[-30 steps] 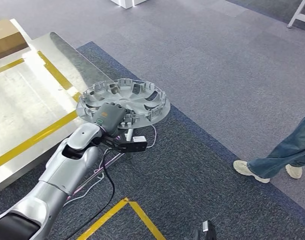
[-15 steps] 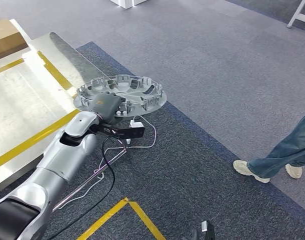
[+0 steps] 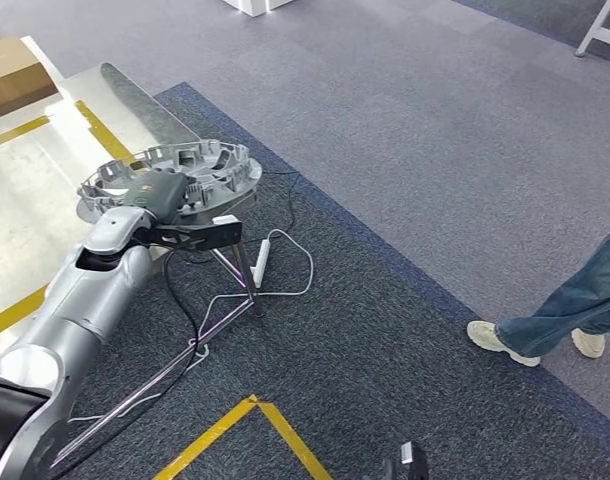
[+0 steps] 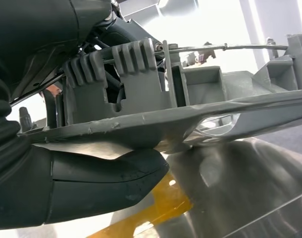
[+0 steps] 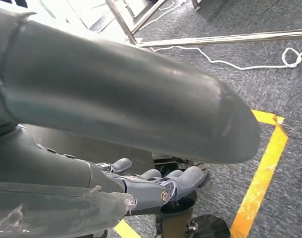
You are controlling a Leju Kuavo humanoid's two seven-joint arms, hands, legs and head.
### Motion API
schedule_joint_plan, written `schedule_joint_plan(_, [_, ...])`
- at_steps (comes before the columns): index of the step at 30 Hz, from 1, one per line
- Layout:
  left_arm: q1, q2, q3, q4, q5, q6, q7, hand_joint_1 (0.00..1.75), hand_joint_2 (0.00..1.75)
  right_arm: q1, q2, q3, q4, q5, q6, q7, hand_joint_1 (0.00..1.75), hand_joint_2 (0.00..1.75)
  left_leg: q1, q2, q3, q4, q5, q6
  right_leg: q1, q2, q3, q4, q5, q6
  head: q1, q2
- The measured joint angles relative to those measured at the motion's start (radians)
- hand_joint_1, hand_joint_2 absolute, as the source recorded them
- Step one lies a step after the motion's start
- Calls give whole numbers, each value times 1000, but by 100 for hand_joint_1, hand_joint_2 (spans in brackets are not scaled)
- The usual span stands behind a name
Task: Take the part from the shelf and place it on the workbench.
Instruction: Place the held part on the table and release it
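The left hand (image 3: 160,189) holds the part (image 3: 204,165), a round grey wheel cover with ribbed clips along its rim, and carries it flat with its hollow side up above the near corner of the worktop (image 3: 30,190). Most of the disc hangs over the shiny metal surface and only a small part sticks out past the worktop's edge over the dark carpet (image 3: 377,330). In the left wrist view the thick thumb (image 4: 104,183) lies under the rim of the part (image 4: 224,106) while the dark fingers of the hand sit on top, so the rim is pinched between them; below it the metal sheet and a yellow tape line (image 4: 161,203) show, and I cannot tell whether the part touches the worktop yet. The worktop carries yellow tape stripes (image 3: 98,135) and a brown cardboard box (image 3: 11,75) at its far corner. On the carpet just beside the worktop's leg lie a white power strip (image 3: 260,258) and looping cables (image 3: 298,270). A yellow floor marking (image 3: 249,415) makes a corner near the robot. Well apart to the right, a person's leg in blue jeans (image 3: 581,295) and pale shoes (image 3: 498,340) stand on the grey floor. The right hand (image 5: 153,186) hangs low above the carpet, its dark fingers (image 5: 186,178) lying straight and close together, gripping nothing.
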Motion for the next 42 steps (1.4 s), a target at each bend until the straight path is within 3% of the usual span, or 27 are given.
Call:
schedule_joint_plan(6, [-7, 26, 27, 20, 12, 13, 17, 175, 175, 0, 0, 1, 1, 0, 0, -2, 0, 0, -1, 0, 0, 0, 0, 0, -1, 0, 0, 0, 0, 0, 0, 0])
schedule_joint_plan(20, [5, 148, 119, 128, -16, 74, 22, 175, 175, 1, 0, 21, 1, 0, -1, -9, 0, 0, 0, 0, 0, 0, 1, -1, 0, 1, -1, 0, 0, 0, 0, 0])
schedule_joint_plan(42, [22, 314, 272, 255, -72, 106, 143, 175, 175, 1, 0, 30, 2, 0, 12, -20, 0, 0, 0, 0, 0, 0, 2, -2, 1, 1, -1, 0, 1, -2, 0, 0])
